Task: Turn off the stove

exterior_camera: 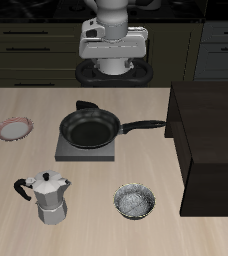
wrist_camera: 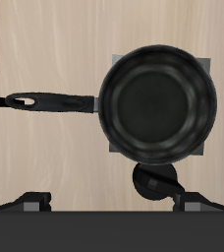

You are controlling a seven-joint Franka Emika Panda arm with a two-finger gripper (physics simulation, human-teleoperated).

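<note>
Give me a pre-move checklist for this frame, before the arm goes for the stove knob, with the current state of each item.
1. Stove located: ok, grey plate under the frying pan, near the table's middle.
2. Knob in sight: ok in the wrist view, dark, at the stove's edge; it also shows at the stove's back edge in the exterior view.
3. Knob clear of the pan: ok, it shows just past the pan's rim.
4. Pan handle away from the knob: ok, it points off to another side.
5. Gripper open or shut: cannot tell.
6. Burner on or off: cannot tell.
</note>
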